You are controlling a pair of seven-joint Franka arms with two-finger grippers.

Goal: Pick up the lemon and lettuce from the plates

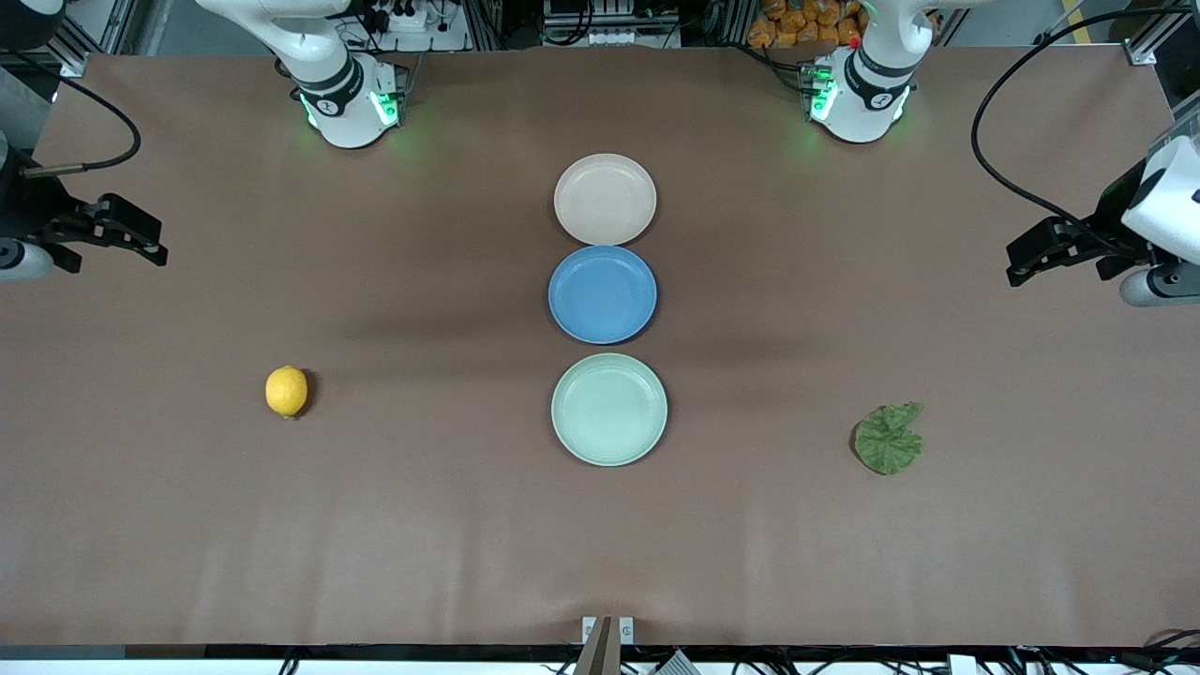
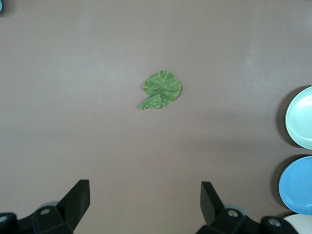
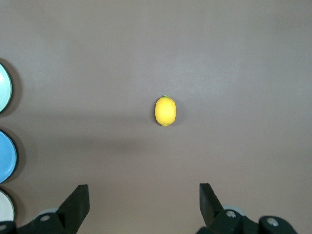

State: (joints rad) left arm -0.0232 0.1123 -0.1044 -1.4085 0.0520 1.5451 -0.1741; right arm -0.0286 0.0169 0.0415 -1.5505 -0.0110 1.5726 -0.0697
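The lemon (image 1: 286, 391) lies on the bare table toward the right arm's end, on no plate; it also shows in the right wrist view (image 3: 165, 110). The lettuce (image 1: 889, 438) lies flat on the table toward the left arm's end, also seen in the left wrist view (image 2: 162, 89). The beige plate (image 1: 605, 200) and the mint green plate (image 1: 609, 409) are empty at the table's middle. My right gripper (image 1: 157, 242) (image 3: 143, 187) is open and empty, up over the table's edge at its end. My left gripper (image 1: 1012, 264) (image 2: 145, 187) is open and empty, likewise at its end.
An empty blue plate (image 1: 602, 293) sits between the beige and mint plates, in one row. The beige plate is farthest from the front camera, the mint plate nearest. Black cables hang by both arms at the table's ends.
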